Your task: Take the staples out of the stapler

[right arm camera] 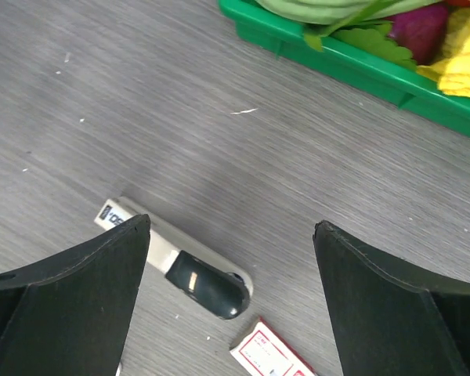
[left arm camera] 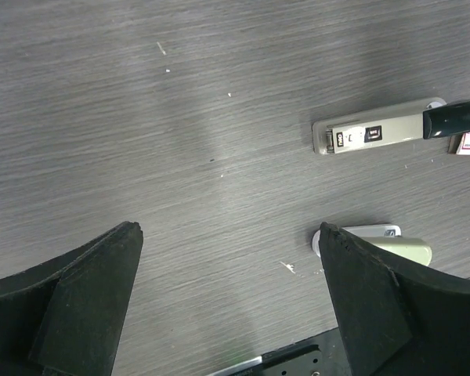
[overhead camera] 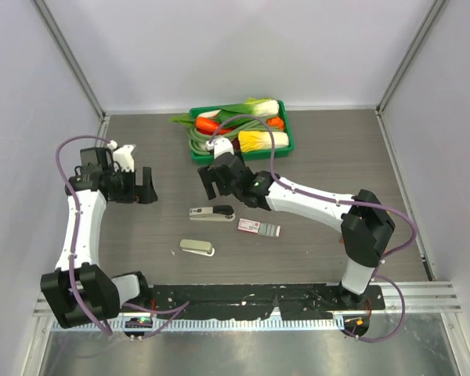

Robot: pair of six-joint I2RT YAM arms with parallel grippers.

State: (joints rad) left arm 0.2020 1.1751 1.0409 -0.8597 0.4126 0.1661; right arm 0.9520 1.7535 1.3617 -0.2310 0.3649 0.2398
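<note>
Right tool (right arm camera: 231, 224), spread, frames stapler (right arm camera: 189, 270); left wrist view also catches beige stapler (left arm camera: 407, 251).

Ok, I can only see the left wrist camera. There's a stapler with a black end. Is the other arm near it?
Observer: Yes. The right gripper is open, just beyond the stapler, not holding it.
Operator: What's that red-and-white bit by the black end?
Observer: A small flat box, lying beside that end.
Operator: Anything further back?
Observer: A green tray of vegetables, past the right gripper.
</note>
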